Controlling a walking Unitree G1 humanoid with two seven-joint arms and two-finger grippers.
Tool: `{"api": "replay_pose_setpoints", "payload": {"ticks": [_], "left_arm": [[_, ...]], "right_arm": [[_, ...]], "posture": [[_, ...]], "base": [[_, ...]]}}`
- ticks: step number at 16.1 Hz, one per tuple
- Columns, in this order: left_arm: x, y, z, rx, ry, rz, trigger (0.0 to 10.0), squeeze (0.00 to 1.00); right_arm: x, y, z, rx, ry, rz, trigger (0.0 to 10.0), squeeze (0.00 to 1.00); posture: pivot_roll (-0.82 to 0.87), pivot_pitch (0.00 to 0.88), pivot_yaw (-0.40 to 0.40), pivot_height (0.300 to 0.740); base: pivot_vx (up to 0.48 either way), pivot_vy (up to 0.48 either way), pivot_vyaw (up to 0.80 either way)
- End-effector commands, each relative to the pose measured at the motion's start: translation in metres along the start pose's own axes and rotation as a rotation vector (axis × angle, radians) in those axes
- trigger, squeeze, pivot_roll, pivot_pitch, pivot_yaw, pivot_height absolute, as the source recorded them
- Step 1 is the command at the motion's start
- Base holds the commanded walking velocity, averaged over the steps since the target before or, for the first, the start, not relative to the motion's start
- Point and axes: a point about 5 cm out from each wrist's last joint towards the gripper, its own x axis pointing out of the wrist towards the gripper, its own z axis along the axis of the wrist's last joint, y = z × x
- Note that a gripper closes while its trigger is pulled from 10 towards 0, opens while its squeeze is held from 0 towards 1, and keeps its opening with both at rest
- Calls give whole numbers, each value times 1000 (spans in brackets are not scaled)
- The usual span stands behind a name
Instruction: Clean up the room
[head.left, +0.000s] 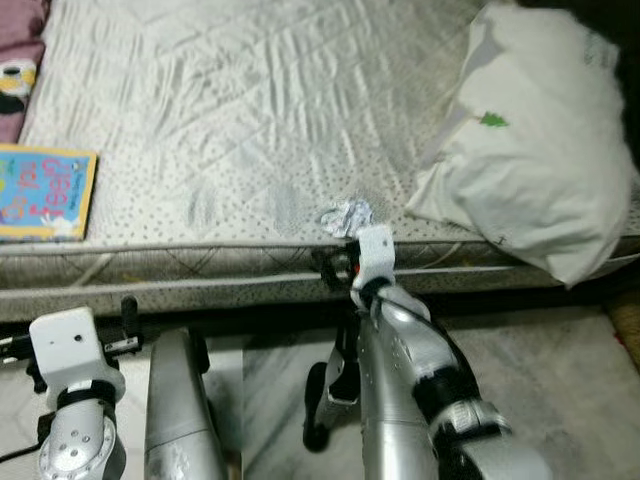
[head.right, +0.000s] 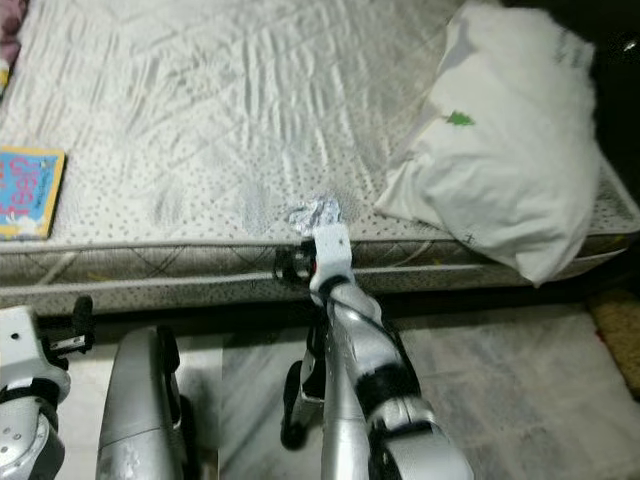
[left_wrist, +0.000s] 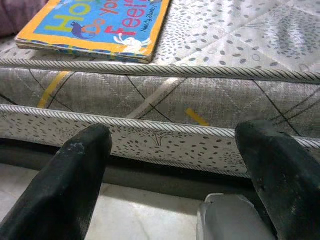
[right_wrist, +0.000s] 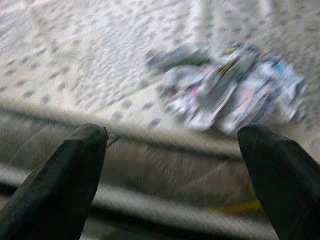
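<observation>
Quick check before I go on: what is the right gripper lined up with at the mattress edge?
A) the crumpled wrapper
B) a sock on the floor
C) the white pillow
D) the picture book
A: the right gripper has its fingers open just short of the crumpled wrapper, which lies on the mattress near its front edge.

Your right arm (head.left: 420, 370) stretched forward, white wrist (head.left: 373, 252) raised. Right hand (right_wrist: 172, 165) fingers spread wide, nothing between them. Your left arm (head.left: 75, 400) low, held back, left hand (left_wrist: 175, 170) fingers also spread apart, empty.
</observation>
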Motion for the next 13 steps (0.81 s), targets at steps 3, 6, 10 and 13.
{"api": "replay_pose_setpoints", "payload": {"ticks": [3, 6, 10, 13], "left_arm": [[-7, -4, 3, 33, -1, -49, 10000, 0], [-13, -2, 7, 42, -7, -45, 10000, 0], [-24, 6, 9, 53, -2, -23, 10000, 0], [-24, 4, 10, 57, 3, -31, 10000, 0]], "right_arm": [[4, -15, 7, 3, -35, -93, 10000, 0], [11, -20, 17, 9, -67, -131, 10000, 0], [23, -14, 30, 12, -74, -158, 10000, 0], [32, 1, 40, 59, -89, -167, 0, 0]], "posture": [[238, 330, -147, 487], [269, 341, -151, 487], [306, 360, -159, 487], [307, 368, -157, 487]], "base": [[0, 0, 0], [0, 0, 0], [0, 0, 0], [0, 0, 0]]}}
